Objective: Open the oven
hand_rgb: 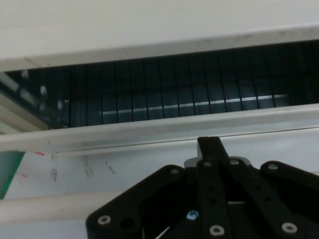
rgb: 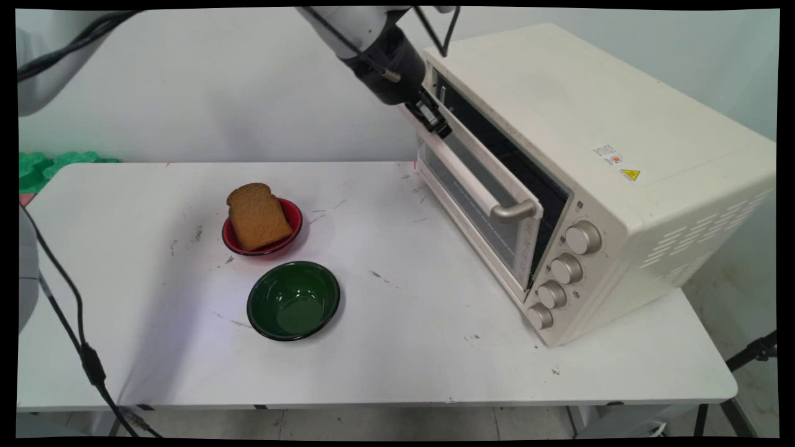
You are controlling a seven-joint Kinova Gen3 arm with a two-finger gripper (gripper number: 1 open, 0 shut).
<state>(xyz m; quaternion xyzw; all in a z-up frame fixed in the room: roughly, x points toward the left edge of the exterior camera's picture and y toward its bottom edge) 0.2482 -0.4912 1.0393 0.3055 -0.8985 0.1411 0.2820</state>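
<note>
Toaster oven (rgb: 596, 155) at the right of the frame, standing on the white tabletop (rgb: 385, 360) with its glass door (rgb: 478, 205) tipped slightly ajar at the top. The black pincer (rgb: 436, 122), upper centre of the main view, sits at the door's top edge near its far corner. In the hand view the pincer (hand_rgb: 212, 147) shows its fingers drawn together into one narrow tip, lying against the cream rim of the door, with the dark slot of the oven cavity just above it (the rack wires are visible through the gap). Nothing is held between the fingers.

The door looks stiff and hinged along its lower edge, glass framed in metal, so it should swing as one rigid piece; the painted rim is probably smooth and somewhat slippery. The obvious place to take hold is the metal bar handle (rgb: 490, 192) running across the door's upper part, which stands proud of the glass.

At centre left of the frame, well apart from the oven: a slice of brown bread (rgb: 258, 216) resting in a red bowl (rgb: 292, 239), light, crumbly and easily dented, and just in front of it an empty green bowl (rgb: 293, 300).
</note>
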